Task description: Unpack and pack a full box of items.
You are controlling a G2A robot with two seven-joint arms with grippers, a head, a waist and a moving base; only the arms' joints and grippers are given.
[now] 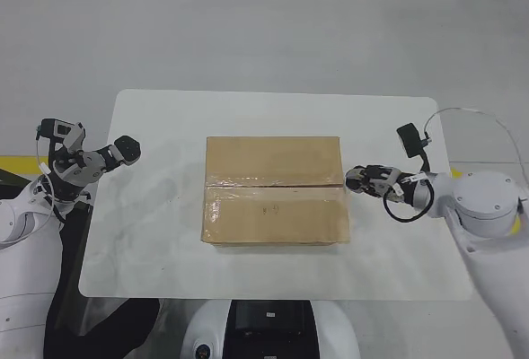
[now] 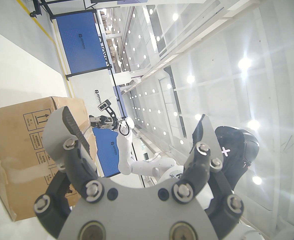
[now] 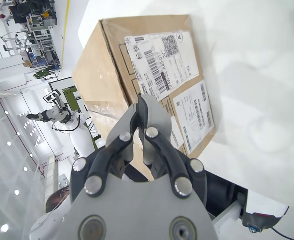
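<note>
A brown cardboard box (image 1: pixel 274 189) sits in the middle of the white table (image 1: pixel 156 260), its top flaps closed and taped along the centre seam. My right gripper (image 1: pixel 352 179) is at the box's right end, level with the seam, and its fingers are shut with nothing between them (image 3: pixel 140 103). That end of the box (image 3: pixel 162 76) carries white shipping labels. My left gripper (image 1: pixel 127 149) hovers over the table's left edge, well away from the box, and it stands open and empty (image 2: pixel 134 123). The box (image 2: pixel 19 151) lies off to one side of it.
Bare table surface surrounds the box on all sides, with wide margins at the front and left. A cable loop (image 1: pixel 399 208) hangs off my right wrist. The table's right edge (image 1: pixel 453 179) passes under my right forearm.
</note>
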